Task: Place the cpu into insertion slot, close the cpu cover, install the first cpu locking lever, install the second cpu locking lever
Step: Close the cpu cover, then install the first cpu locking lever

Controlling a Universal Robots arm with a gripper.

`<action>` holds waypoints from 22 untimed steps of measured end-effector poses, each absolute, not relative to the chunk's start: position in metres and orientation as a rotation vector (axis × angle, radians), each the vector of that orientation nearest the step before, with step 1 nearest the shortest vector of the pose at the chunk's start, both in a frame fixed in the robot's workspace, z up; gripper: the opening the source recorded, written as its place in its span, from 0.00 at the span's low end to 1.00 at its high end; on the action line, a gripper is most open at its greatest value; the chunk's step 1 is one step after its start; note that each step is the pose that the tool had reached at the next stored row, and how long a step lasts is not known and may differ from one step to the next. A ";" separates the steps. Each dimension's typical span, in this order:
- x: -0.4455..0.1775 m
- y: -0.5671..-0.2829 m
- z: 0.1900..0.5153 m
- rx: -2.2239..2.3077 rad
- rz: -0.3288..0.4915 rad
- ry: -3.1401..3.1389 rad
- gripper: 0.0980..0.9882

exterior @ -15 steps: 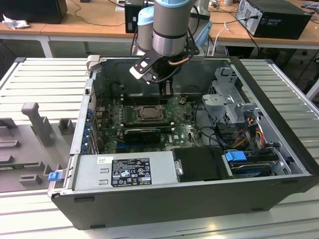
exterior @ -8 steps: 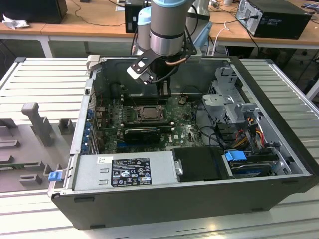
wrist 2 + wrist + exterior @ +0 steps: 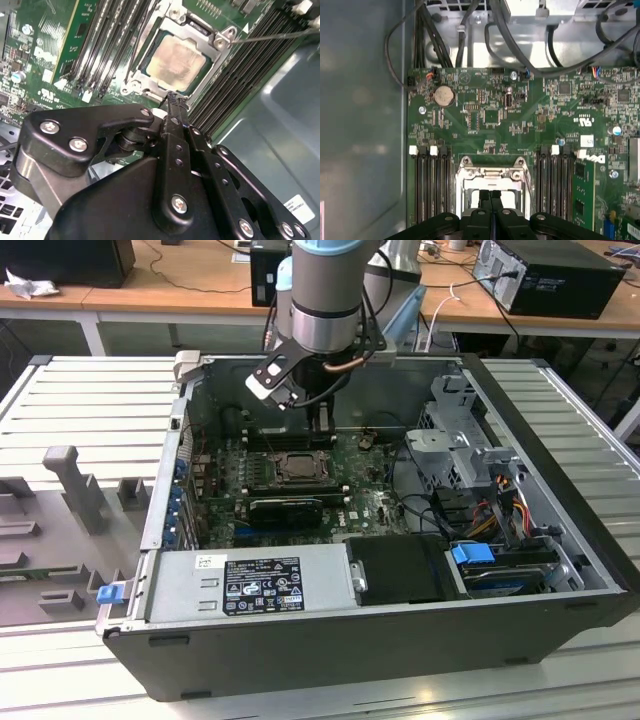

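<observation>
With my claw (image 3: 174, 96) pinched together and empty, I am nosing at the cpu cover (image 3: 212, 60), apparently closed over the cpu (image 3: 176, 64), and judging that the locking lever (image 3: 270, 35) needs pressing down.

Open PC case (image 3: 400, 650) lies on its side on a ribbed grey tabletop (image 3: 90, 405). Green motherboard (image 3: 485, 125) sits on the case floor. Coin cell (image 3: 444, 95) is on the board, near the black cable bundle (image 3: 520, 55). Black memory slots (image 3: 431, 185) stand in two banks with white tabs at the ends. Long black card (image 3: 285, 510) lies across the board, just beside the silver power supply (image 3: 250, 585), which has a blue latch (image 3: 108, 592) at its corner. Drive cage (image 3: 450, 455), blue caddy tab (image 3: 472, 553) and orange/yellow wires (image 3: 505, 495) are on the exterior view's right. Grey fixture blocks (image 3: 70, 480) are on the exterior view's left. Wooden desk (image 3: 180, 285) with a black box (image 3: 555, 275) stands behind.
</observation>
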State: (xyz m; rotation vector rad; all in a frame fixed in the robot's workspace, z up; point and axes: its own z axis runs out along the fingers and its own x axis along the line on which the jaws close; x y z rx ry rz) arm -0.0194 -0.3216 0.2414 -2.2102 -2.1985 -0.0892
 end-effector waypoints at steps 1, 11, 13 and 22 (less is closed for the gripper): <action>-0.021 -0.322 0.241 -2.210 -0.089 -2.199 0.01; -0.037 -0.322 0.238 -2.210 -0.089 -2.199 0.01; -0.039 -0.322 0.238 -2.210 -0.089 -2.199 0.01; -0.044 -0.322 0.239 -2.210 -0.089 -2.199 0.01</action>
